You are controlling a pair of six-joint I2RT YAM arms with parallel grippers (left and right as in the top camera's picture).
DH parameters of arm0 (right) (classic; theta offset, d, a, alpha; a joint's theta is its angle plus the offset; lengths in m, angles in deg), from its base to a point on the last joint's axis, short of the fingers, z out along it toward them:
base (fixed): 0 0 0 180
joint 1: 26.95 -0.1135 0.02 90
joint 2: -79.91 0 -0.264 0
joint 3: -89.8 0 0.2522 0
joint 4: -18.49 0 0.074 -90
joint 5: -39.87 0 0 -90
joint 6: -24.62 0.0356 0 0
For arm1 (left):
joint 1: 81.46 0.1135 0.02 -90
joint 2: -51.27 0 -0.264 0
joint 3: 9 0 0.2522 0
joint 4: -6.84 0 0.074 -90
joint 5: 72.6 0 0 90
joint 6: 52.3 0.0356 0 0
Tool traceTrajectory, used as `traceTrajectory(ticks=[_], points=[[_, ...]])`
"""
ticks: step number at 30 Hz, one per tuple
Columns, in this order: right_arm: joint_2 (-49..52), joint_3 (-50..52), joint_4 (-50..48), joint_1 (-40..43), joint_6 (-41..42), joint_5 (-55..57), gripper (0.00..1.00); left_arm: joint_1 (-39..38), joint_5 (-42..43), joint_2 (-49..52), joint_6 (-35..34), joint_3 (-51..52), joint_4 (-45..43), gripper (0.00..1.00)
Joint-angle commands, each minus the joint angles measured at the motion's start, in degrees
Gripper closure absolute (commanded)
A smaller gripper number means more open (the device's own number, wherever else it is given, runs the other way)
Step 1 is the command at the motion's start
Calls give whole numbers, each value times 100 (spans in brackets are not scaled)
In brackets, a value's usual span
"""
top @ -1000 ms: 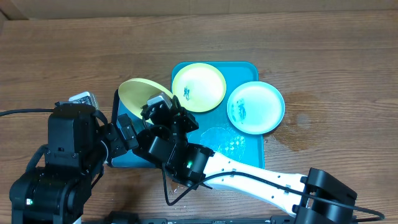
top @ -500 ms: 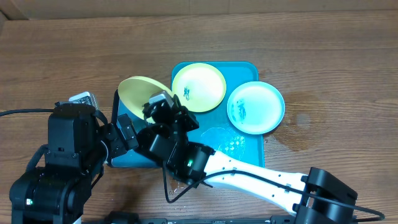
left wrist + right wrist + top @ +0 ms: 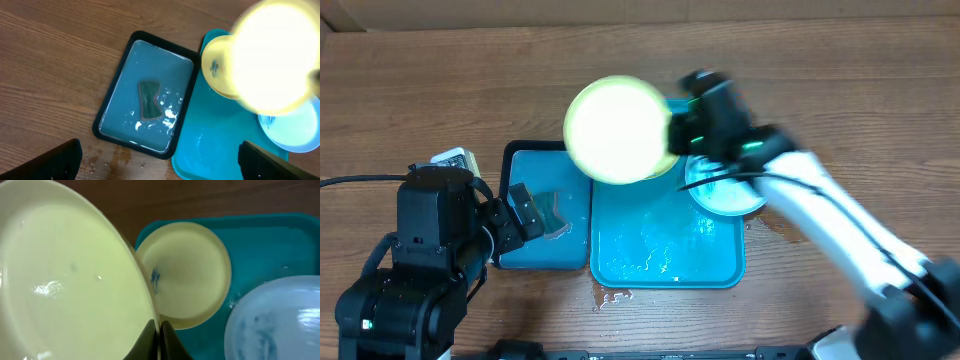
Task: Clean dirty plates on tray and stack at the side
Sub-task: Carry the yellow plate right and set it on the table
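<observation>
Across the wooden table [image 3: 840, 60] lies the wet teal tray [image 3: 665, 250], with the black-rimmed tray [image 3: 122, 112] of water just beside its left edge. Lifted above the teal tray's far left corner, the held plate [image 3: 617, 130] glares and hides most of the second yellow-green plate [image 3: 185, 275]. The right arm crosses the light-blue plate [image 3: 280, 325]. A sponge [image 3: 148, 100] sits in the small tray. The right gripper [image 3: 159, 339] is clamped on the held plate's rim, and the left gripper [image 3: 520, 208] hangs spread wide. A second ago that plate tilted over the small tray, and the arm hid the sponge.
</observation>
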Motion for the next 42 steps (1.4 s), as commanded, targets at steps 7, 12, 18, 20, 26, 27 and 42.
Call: traceTrajectory(ticks=[7, 12, 18, 20, 26, 27, 42], points=[[-1019, -55, 2236, 3587, 750, -433, 96, 35, -96, 9, 103, -90, -24, 0], [-380, -35, 2924, 5086, 748, 697, 96, 35, -94, 9, 103, -90, -24, 0], [542, -33, 3239, 5768, 533, 800, 96, 35, -96, 9, 103, -90, -24, 0], [914, 72, 3161, 5650, 275, 922, 96, 35, -94, 9, 103, -90, -24, 0], [1241, 461, 3010, 4994, -15, 931, 64, 35, -94, 9, 103, -90, -24, 0], [1204, 431, 3069, 4894, -149, 898, 55, 35, -94, 9, 103, -90, -24, 0], [326, 487, 2516, 3377, -1620, -597, 37, 35, -94, 9, 103, -90, -24, 0]])
